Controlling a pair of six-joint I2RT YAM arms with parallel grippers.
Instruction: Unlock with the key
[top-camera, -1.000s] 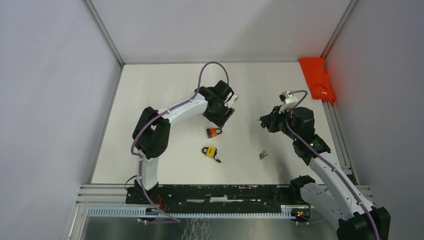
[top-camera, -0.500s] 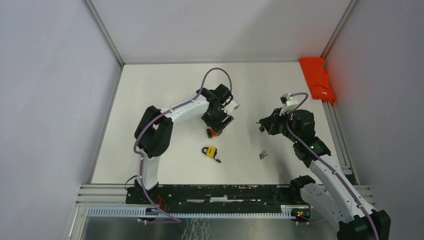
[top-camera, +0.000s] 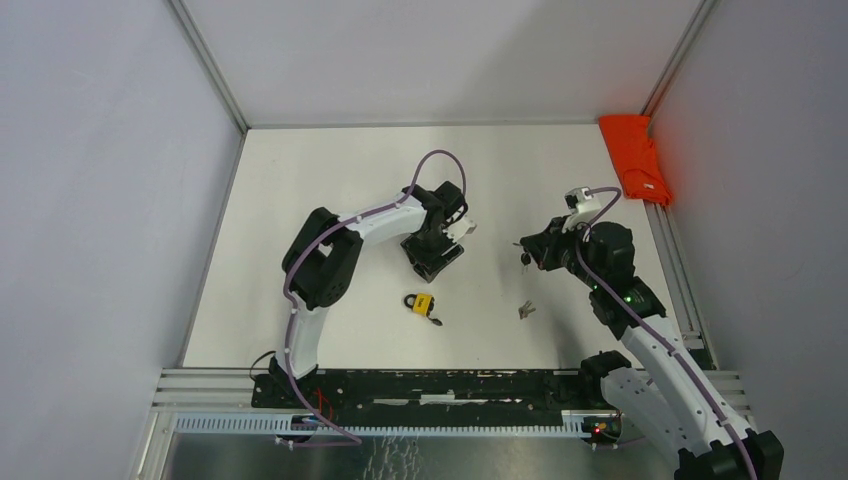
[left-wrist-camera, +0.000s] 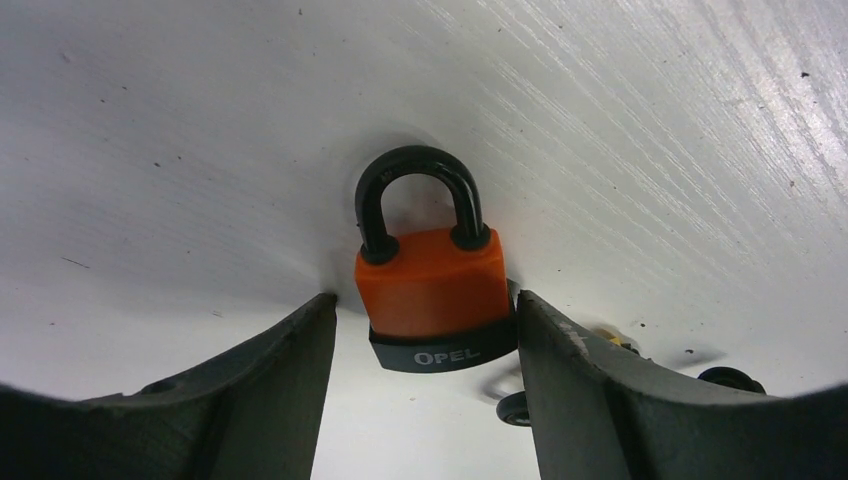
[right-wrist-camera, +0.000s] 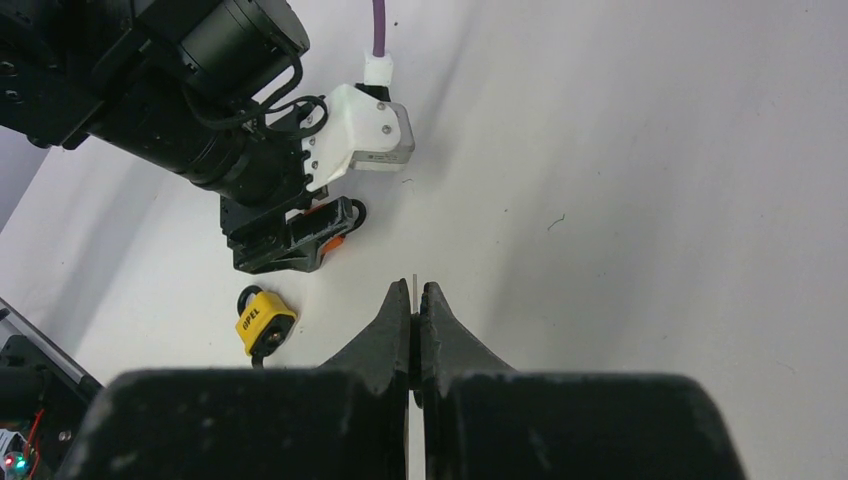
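Centrally, the left gripper (left-wrist-camera: 422, 300) stands wide astride the orange-bodied padlock with black steel shackle (left-wrist-camera: 430, 275), which lies flat on the white table (left-wrist-camera: 200, 120). Well apart from it, the right gripper (right-wrist-camera: 415, 300) is pinched tight on what appears to be a thin metal key (right-wrist-camera: 414, 281).

- Bench (top-camera: 330, 180): white, matt top; the left wrist view shows fine streaks and a few dark specks on it.
- Cloth (top-camera: 635, 158): orange-red, folded, lying at the far right corner of the bench, against the right side rail.
- Side rail (top-camera: 215, 240): aluminium profile along the left edge of the bench; a matching one runs along the right edge.
- Walls (top-camera: 430, 60): plain grey panels on the left, far and right sides.
- Ribbed metal strip (top-camera: 400, 425): runs across the near edge.
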